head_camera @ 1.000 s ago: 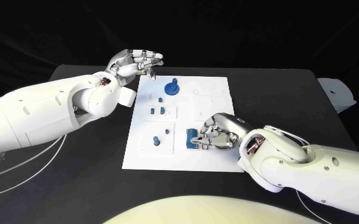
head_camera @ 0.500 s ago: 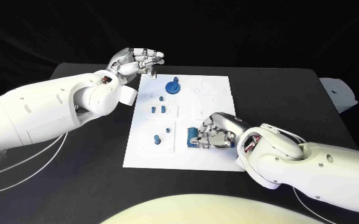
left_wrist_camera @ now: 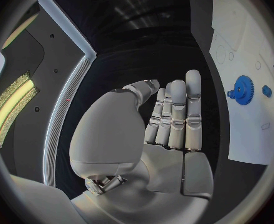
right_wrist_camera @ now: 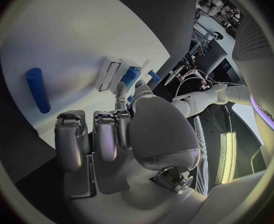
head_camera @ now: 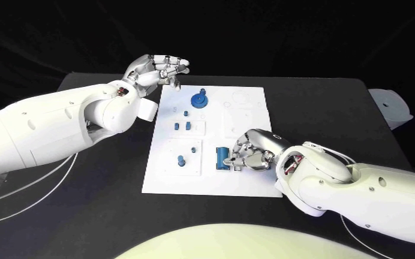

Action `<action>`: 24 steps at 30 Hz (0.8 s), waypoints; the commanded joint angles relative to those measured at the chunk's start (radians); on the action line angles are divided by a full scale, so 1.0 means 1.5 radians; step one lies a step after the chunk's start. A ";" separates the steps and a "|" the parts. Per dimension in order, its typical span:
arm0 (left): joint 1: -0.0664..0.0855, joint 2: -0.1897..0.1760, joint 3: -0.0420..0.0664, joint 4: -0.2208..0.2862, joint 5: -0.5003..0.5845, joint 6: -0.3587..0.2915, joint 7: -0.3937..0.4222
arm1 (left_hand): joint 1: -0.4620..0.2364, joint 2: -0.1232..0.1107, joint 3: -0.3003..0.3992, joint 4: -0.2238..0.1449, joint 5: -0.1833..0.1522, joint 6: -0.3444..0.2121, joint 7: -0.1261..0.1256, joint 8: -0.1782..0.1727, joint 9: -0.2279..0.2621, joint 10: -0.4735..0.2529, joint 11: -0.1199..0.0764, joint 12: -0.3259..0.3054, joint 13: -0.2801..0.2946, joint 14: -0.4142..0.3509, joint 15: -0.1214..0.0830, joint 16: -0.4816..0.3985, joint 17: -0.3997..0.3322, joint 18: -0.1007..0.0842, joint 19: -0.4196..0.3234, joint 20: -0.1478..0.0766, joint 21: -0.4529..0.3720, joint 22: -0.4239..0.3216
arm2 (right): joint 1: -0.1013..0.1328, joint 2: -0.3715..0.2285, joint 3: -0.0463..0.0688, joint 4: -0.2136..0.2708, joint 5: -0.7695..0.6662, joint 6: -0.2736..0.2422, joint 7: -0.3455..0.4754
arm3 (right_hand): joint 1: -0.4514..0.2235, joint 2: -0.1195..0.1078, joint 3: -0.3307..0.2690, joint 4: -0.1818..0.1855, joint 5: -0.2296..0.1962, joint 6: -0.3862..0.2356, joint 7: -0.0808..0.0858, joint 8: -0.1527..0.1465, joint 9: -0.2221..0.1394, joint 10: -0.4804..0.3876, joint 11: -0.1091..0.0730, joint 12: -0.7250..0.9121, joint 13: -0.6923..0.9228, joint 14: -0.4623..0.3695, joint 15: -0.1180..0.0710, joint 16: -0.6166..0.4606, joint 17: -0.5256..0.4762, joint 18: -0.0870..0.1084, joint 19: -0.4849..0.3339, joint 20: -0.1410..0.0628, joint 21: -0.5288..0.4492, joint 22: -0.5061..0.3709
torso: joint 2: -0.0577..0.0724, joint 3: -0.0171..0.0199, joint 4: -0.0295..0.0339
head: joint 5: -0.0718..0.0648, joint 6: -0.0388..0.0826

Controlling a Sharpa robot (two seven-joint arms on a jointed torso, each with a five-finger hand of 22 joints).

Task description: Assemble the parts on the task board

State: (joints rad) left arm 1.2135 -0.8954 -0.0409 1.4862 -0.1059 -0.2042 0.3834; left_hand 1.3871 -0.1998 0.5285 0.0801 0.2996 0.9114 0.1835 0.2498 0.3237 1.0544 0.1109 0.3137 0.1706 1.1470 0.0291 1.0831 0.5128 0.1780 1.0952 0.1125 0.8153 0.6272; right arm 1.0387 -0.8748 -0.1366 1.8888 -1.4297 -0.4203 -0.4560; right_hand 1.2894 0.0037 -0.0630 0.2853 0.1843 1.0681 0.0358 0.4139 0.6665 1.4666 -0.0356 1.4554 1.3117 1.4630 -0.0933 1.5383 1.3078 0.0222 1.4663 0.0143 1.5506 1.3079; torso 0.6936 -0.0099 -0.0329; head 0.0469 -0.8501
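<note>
The white task board [head_camera: 246, 106] is lying in the middle of the black table [head_camera: 346, 109], its long side running from near to far. The right hand [head_camera: 248, 154] is resting low over the board's near right part, its fingers [head_camera: 232, 162] curling down beside a blue cylinder [head_camera: 222, 158] that is lying on the board near its near edge. Whether the fingers are actually touching or pinching the cylinder I cannot tell: in the right wrist view the cylinder [right_wrist_camera: 38, 89] is right at the tips of the thumb and index finger. The left hand [head_camera: 158, 72] is hovering above the table just beyond the board's far left corner, holding nothing; in the left wrist view its fingers [left_wrist_camera: 177, 117] are standing straight and pressed side by side, with the thumb alongside them. On the far part of the board a blue gear [head_camera: 199, 100] is sitting, seen also in the left wrist view [left_wrist_camera: 242, 88] with a small blue piece just beside it. Nearer the middle left, two small blue pegs [head_camera: 181, 127] are standing close together, and nearer still a blue peg [head_camera: 181, 162] is sitting in a raised white block [head_camera: 183, 158] to the left of the cylinder.
</note>
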 commanded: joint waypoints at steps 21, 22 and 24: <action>0.000 -0.001 0.000 0.001 0.003 0.008 0.005 | 0.002 0.006 -0.002 0.001 0.003 -0.004 -0.001 0.003 -0.001 -0.005 0.000 0.002 0.001 -0.003 0.000 -0.003 -0.001 0.004 -0.001 0.000 -0.004 -0.001 | 0.013 -0.061 0.001 0.020 0.003 -0.043 0.032 | 0.022 -0.015 -0.003 0.002 0.003 -0.037 0.012 -0.018 -0.008 0.020 0.009 -0.042 0.095 0.058 0.005 -0.002 0.098 -0.007 0.060 0.003 -0.024 0.165 | 0.000 -0.0006 -0.0014 | -0.005 0.004; 0.000 -0.001 0.000 0.001 0.003 0.008 0.005 | 0.002 0.006 -0.002 0.001 0.003 -0.004 -0.001 0.003 -0.001 -0.005 0.000 0.002 0.001 -0.003 0.000 -0.003 -0.001 0.004 -0.001 0.000 -0.004 -0.001 | 0.017 -0.072 0.001 0.023 0.004 -0.039 0.033 | 0.024 -0.017 -0.004 0.002 0.002 -0.041 0.014 -0.022 -0.010 0.018 0.011 -0.045 0.093 0.057 0.007 -0.003 0.095 -0.006 0.059 0.004 -0.029 0.164 | 0.000 -0.0003 -0.0009 | -0.007 0.004; 0.000 -0.002 0.000 0.002 0.003 0.008 0.005 | 0.001 0.007 -0.002 0.002 0.003 -0.003 -0.001 0.003 -0.001 -0.006 0.000 0.004 0.001 -0.003 0.000 -0.002 -0.002 0.004 -0.001 0.000 -0.005 -0.001 | 0.023 -0.092 0.001 0.027 0.005 -0.031 0.032 | 0.021 -0.020 -0.009 0.003 -0.004 -0.040 0.017 -0.024 -0.011 0.015 0.014 -0.051 0.089 0.057 0.009 -0.003 0.093 -0.005 0.057 0.007 -0.035 0.162 | 0.000 -0.0005 -0.0002 | -0.013 0.006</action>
State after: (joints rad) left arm 1.2134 -0.8990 -0.0411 1.4866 -0.1059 -0.2043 0.3834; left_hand 1.3871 -0.1998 0.5285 0.0801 0.2996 0.9114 0.1835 0.2498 0.3233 1.0544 0.1109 0.3137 0.1708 1.1470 0.0291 1.0831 0.5120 0.1780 1.0952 0.1125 0.8117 0.6265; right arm 1.0709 -1.0039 -0.1354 1.9240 -1.4259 -0.4537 -0.4335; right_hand 1.3166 -0.0190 -0.0699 0.2910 0.1832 1.0108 0.0608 0.3809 0.6509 1.4665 -0.0246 1.3838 1.3130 1.4664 -0.0894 1.5383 1.3075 0.0222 1.4663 0.0144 1.5022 1.3078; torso 0.6935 -0.0107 -0.0335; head 0.0357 -0.8443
